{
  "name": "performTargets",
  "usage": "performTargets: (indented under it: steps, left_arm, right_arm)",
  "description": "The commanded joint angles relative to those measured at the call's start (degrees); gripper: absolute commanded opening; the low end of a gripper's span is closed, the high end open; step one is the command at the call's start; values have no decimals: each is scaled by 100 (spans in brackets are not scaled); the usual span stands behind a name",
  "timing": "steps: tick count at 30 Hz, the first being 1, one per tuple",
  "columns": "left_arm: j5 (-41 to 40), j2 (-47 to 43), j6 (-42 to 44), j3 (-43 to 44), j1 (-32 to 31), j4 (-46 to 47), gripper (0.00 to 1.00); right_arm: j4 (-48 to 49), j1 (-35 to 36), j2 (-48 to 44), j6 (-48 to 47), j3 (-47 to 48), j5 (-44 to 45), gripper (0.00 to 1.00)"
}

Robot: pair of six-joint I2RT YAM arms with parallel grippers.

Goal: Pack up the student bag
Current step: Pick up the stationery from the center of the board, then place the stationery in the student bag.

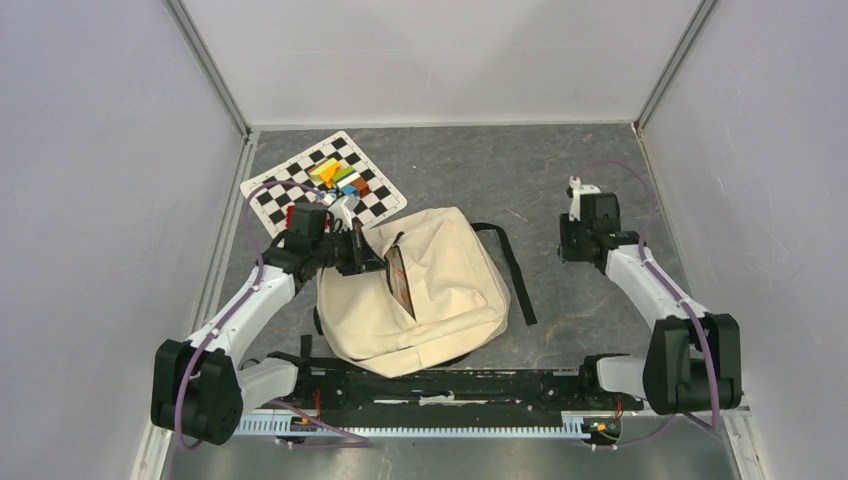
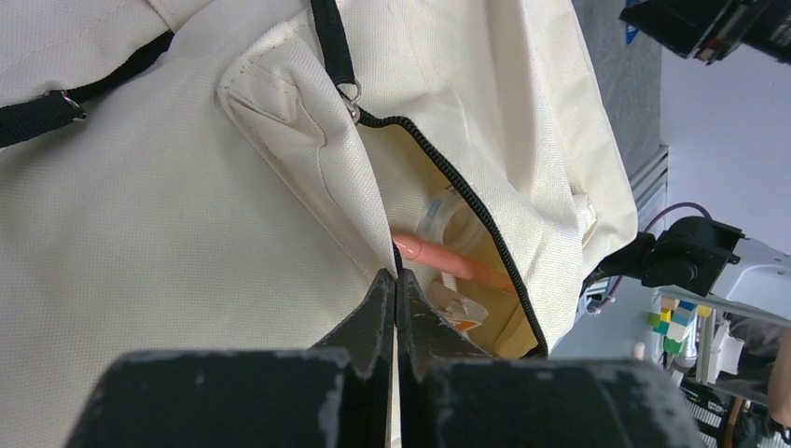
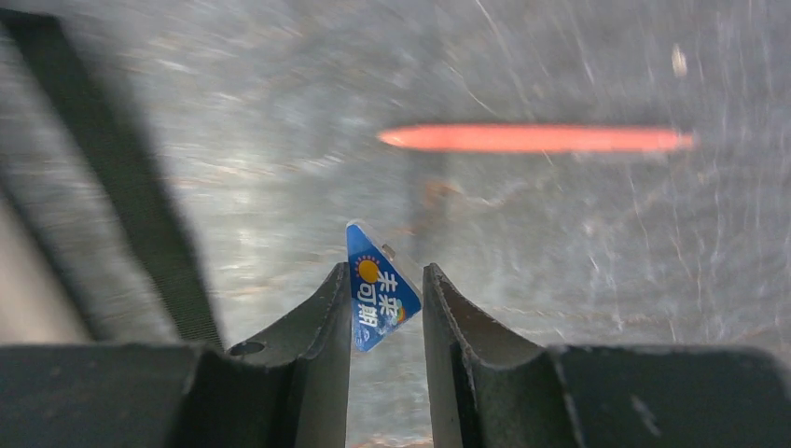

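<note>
Your student bag [image 1: 440, 290] lies flat on the table [image 1: 560, 160], just in front of the arm bases and a little left of centre, with one black strap [image 1: 515, 275] trailing off to its right. Its zipper [image 2: 466, 201] is open, and through the gap you can see an orange-pink stick [image 2: 448, 259] and some pale packaging inside.

Your left gripper [image 2: 396, 289] has its jaws pressed together on the cream fabric at the lip of that opening. Your right gripper [image 3: 384, 275] is well apart from the bag, off to its right. Its jaws are closed on a small blue packet [image 3: 378, 299] with printed characters.

Beneath it the table is blurred, and the orange streak [image 3: 536, 139] there may be a pen. Beyond the bag, at far left, is a checkerboard [image 1: 300, 190] carrying coloured blocks [image 1: 340, 175].
</note>
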Motion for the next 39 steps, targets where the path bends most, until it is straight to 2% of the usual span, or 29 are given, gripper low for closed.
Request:
performTargets:
  steps: [1, 5, 9, 14, 18, 24, 31, 35, 39]
  left_arm:
    - [164, -86, 41, 143, 55, 340, 2]
    - [159, -77, 34, 136, 59, 340, 2]
    - [169, -69, 38, 134, 59, 348, 2]
    - [153, -99, 53, 125, 68, 349, 2]
    - [133, -126, 55, 133, 75, 348, 2]
    - [142, -130, 56, 126, 95, 344, 2]
    - [151, -132, 49, 127, 112, 357, 2]
    - [159, -136, 43, 130, 112, 362, 2]
    - [169, -142, 40, 118, 121, 361, 2]
  right_arm:
    - [-482, 894, -600, 233, 945, -67, 0]
    - [-647, 2134, -745, 622, 1540, -41, 0]
    - [-327, 3464, -583, 919, 1989, 52, 0]
    - [-56, 4982, 113, 838, 2737, 544, 0]
    - [-43, 5766, 750, 637, 3330, 954, 0]
    - [-79, 6426, 1492, 658, 3789, 1451, 0]
    - [-155, 6932, 2022, 1117, 3776, 2305, 0]
    - [-379, 6960, 2270, 1217, 3801, 2651, 0]
    - [-1011, 6978, 2573, 1280, 4001, 3259, 0]
